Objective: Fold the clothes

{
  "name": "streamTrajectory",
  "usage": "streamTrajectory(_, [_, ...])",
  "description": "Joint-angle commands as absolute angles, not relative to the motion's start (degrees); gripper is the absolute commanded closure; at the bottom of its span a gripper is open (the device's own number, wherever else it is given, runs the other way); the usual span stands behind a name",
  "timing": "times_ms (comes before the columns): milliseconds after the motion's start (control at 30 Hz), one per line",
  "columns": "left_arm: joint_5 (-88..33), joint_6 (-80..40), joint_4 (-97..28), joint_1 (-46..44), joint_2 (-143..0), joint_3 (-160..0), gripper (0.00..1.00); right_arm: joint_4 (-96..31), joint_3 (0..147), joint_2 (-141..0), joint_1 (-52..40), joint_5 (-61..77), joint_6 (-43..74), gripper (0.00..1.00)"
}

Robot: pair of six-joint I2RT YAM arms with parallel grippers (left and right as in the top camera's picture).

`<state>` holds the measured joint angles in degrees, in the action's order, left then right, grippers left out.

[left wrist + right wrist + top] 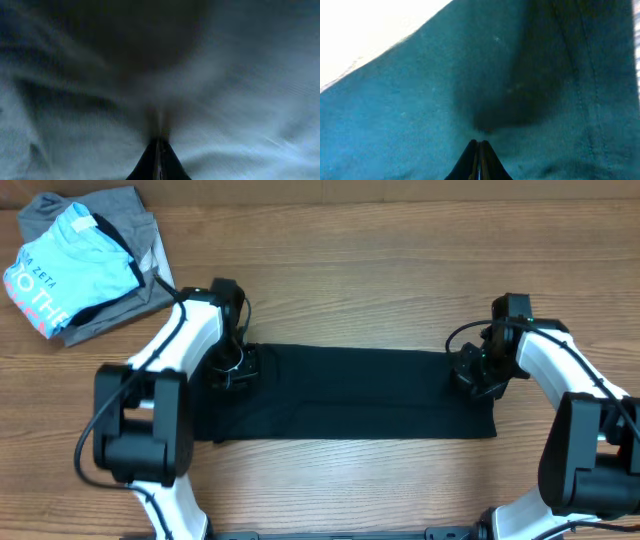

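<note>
The black T-shirt [350, 395] lay flat across the middle of the worktop [380, 260] as a long band, already narrowed lengthwise. Judged mid-fold, with the crosswise folds not yet done. One arm was set at each end of the band, near its far edge. That placement looked chosen to smooth the cloth out flat on the worktop.

The left hand [235, 368] was down on the cloth at the band's left end, fingers pressed fully together. Its wrist view showed creases in the fabric running into the fingertips, but it was judged empty, pressing on the shirt to smooth it.

The right hand [472, 372] was at the right end beside a stitched seam, fingers likewise closed to a point. A dark dimple sat at the tips — though how much cloth was caught, if any, could not be told.

The light blue printed shirt [70, 265] lay on the grey garment [120, 305] at the far left corner — well apart from the work.
</note>
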<state>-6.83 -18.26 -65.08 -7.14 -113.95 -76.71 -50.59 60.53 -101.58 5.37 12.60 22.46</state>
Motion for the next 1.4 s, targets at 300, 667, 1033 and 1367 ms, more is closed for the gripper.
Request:
streamTrajectory(300, [-2.81, -18.20, -65.12, 2.31, -120.62, -76.16, 0.96, -47.35, 57.63, -102.69, 5.80, 7.68, 30.30, 0.96])
streamTrajectory(667, [-2.31, -16.64, -65.56, 9.82, -120.62, -76.16, 0.96, -46.54, 57.58, -102.80, 6.17, 8.01, 30.28, 0.96])
streamTrajectory(1033, [-2.33, -14.74, -67.00, 18.98, -120.49, -76.25, 0.96, -44.10, 57.67, -102.80, 6.11, 8.73, 29.80, 0.96])
streamTrajectory(1367, [-3.01, -14.79, -71.70, 22.48, -115.96, -80.66, 0.96, -51.96, 66.46, -102.59, 6.11, 10.79, 26.50, 0.96])
